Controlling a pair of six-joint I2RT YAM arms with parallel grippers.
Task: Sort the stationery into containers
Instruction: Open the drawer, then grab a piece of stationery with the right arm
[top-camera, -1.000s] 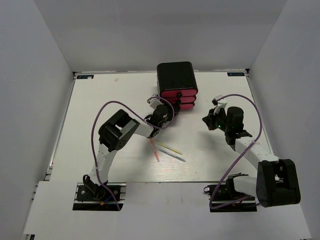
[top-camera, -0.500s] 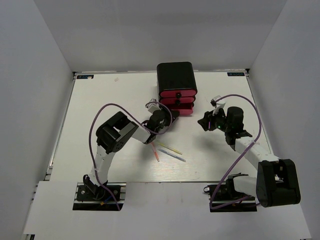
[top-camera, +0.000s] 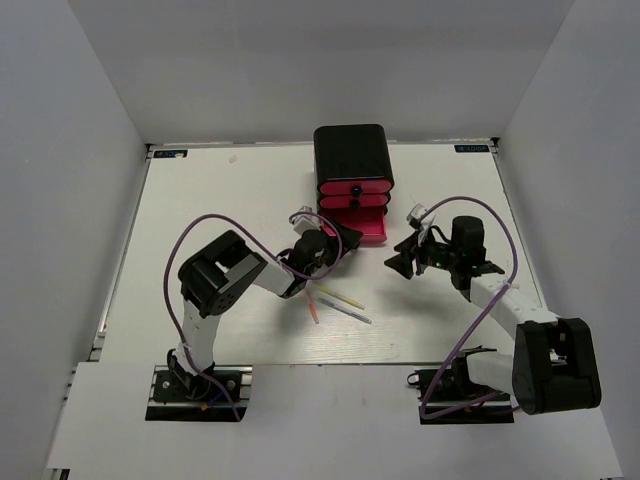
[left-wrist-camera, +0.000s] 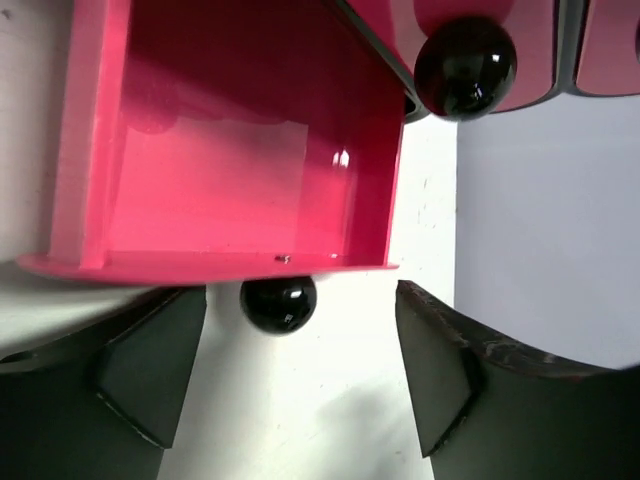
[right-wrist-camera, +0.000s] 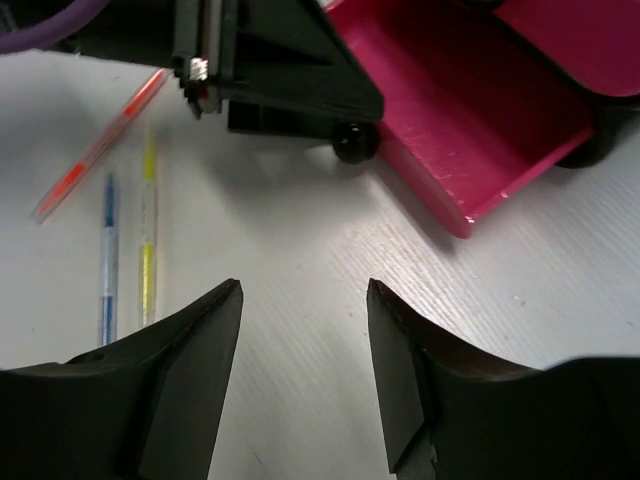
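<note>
Wide white worktop (top-camera: 200, 200), and at its far edge sits the black rounded-corner box (top-camera: 352, 155) with its three pink-fronted drawers. The bottom pink drawer (left-wrist-camera: 230, 170) is pulled well out, and what shows of its floor is bare.

The left gripper (left-wrist-camera: 300, 350) sits right at the drawer front with its jaws spread wide and gripping nothing. The right gripper (right-wrist-camera: 305, 370) hovers low just beside the drawer's right corner, jaws also parted and empty.

The stationery waits on the worktop near the left arm: a thin pink pen (right-wrist-camera: 100, 145), a thin yellow pen (right-wrist-camera: 148, 230) and a thin blue pen (right-wrist-camera: 107, 260). The yellow and blue lie close alongside each other.

The drawer's small black knob (left-wrist-camera: 278, 303) stands free between the left fingers. My read is that the drawer is ready for loading. The left gripper should draw straight back so neither finger clips that knob and nudges the drawer shut. Then take one pen at a time, across the barrel.
</note>
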